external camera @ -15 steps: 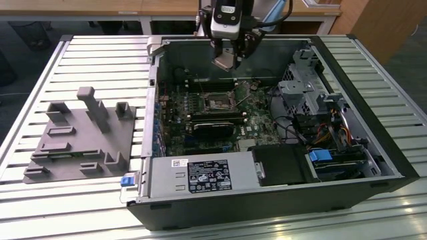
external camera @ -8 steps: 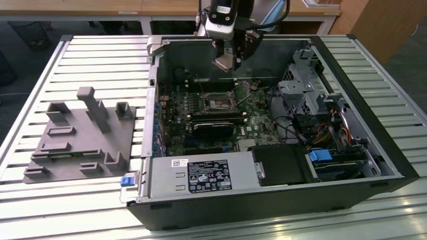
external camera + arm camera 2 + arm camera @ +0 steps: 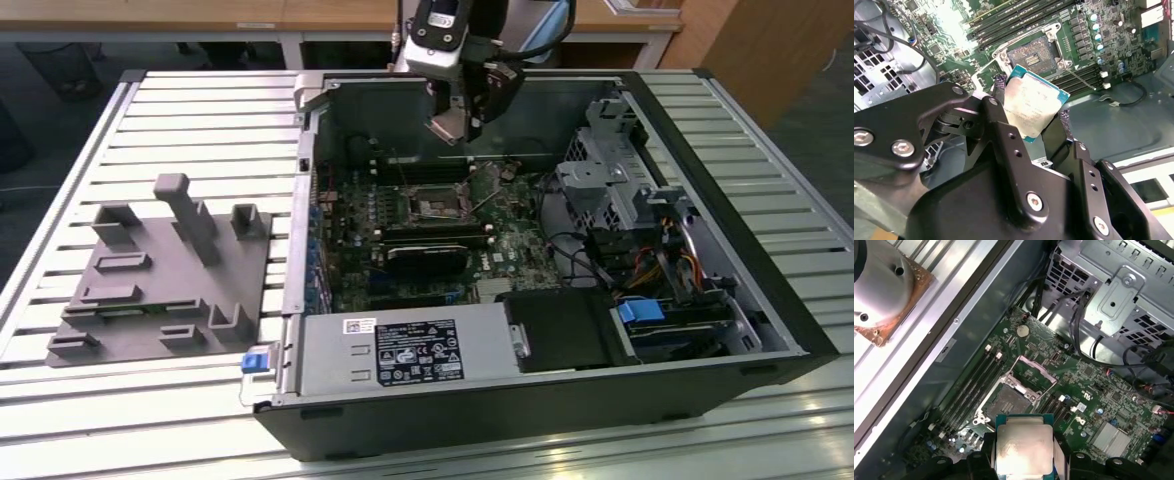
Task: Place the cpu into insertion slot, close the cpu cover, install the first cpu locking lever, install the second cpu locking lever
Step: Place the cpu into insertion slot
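My gripper [image 3: 454, 128] hangs over the back of the open computer case, shut on the cpu [image 3: 1031, 107], a flat square chip with a dull silver top and green edge. In both wrist views the chip sits clamped between the black fingers [image 3: 1024, 452]. The insertion slot [image 3: 434, 206] lies on the green board below and ahead of the chip, its dark centre bare [image 3: 1034, 56] [image 3: 1006, 402]. The cpu cover [image 3: 1032, 371] stands tilted up and open at the slot's far edge.
Long memory slots [image 3: 1019, 15] run beside the socket. A power supply [image 3: 400, 352], a metal drive cage [image 3: 607, 170] and loose cables [image 3: 587, 255] crowd the case. A grey parts fixture [image 3: 160, 270] sits on the slatted table at the exterior view's left.
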Robot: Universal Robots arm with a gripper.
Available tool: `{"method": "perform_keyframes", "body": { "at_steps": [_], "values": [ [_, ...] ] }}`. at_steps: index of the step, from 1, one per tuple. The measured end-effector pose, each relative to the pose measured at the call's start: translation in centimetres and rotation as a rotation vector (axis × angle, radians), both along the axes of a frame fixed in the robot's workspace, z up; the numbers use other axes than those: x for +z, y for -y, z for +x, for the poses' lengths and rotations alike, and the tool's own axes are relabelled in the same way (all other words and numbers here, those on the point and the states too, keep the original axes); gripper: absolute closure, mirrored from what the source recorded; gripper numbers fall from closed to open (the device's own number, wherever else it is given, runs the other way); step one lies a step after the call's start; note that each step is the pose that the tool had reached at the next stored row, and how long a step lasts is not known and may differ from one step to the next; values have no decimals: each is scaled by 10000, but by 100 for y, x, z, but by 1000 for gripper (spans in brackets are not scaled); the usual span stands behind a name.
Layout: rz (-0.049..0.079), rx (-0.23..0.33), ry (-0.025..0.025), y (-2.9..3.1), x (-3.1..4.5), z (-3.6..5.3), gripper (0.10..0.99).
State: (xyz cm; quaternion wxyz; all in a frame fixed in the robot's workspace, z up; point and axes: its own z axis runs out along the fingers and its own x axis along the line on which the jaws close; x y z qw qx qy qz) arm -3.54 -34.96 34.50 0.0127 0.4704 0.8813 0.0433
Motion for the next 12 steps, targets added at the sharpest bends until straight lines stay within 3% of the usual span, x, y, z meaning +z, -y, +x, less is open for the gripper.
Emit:
{"method": "perform_keyframes", "body": {
  "at_steps": [12],
  "values": [
    [-2, -789, 0, 0, -14, 0, 545]
  ]
}}
